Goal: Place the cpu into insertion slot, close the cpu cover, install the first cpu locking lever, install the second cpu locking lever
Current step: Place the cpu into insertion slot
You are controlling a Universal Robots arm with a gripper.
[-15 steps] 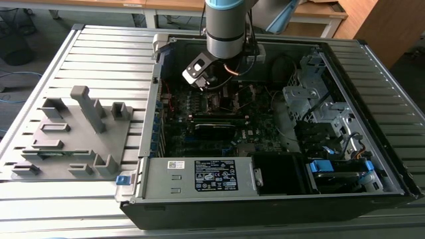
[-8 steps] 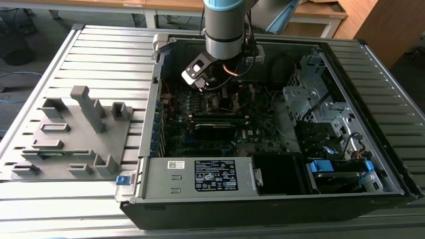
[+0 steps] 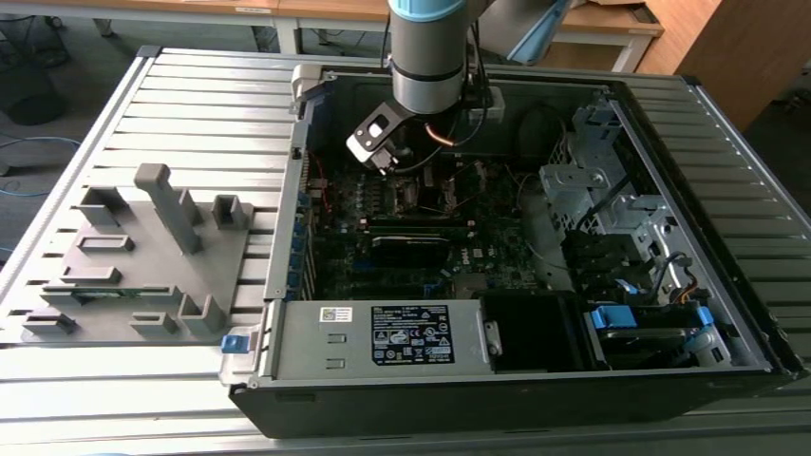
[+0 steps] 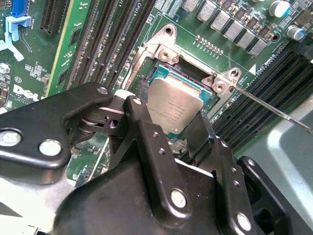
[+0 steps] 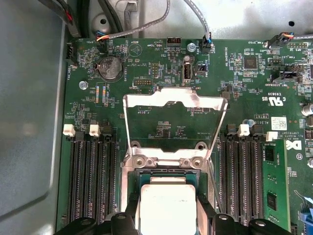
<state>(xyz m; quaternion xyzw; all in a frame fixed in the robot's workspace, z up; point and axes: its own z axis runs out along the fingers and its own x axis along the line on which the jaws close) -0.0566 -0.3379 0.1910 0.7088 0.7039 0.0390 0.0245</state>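
End effector (image 4: pixel 168 112): pressed onto the cpu (image 4: pixel 173 103), pinching two opposite edges between its dark fingers (image 4: pixel 142 120), low over the insertion slot (image 4: pixel 168 68).
Worktop (image 3: pixel 190 114): slatted metal, carrying the fixture and the case.
Parts fixture (image 3: pixel 140 256): grey moulded block at the exterior view's left, just beside the case.
Computer case (image 3: pixel 507 404): lying open with the board facing up.
Motherboard (image 3: pixel 380 252): green, bolted inside the case; the socket area lies under the arm.
Arm (image 3: pixel 428 57): reaches straight down into the far part of the case.
Cpu position: over the socket in both wrist views. Whether it is fully seated I cannot tell, since the fingers hide its near edge.
Cpu cover (image 5: pixel 173 99): silvery frame with a square window, swung up and back on its hinge, well clear of the socket.
Locking lever (image 4: pixel 269 108): thin metal rod, raised and angled away from the socket corner, not hooked down.
Memory slots (image 5: pixel 90 181): long black rows flanking the socket on both sides, untouched.
Drive cage (image 3: pixel 595 190): grey metal at the exterior view's right, apart from the work.
Progress: early. By my judgement the placing of the chip is in hand and nearly done. The cover is not yet closed, and both levers remain to be lowered.
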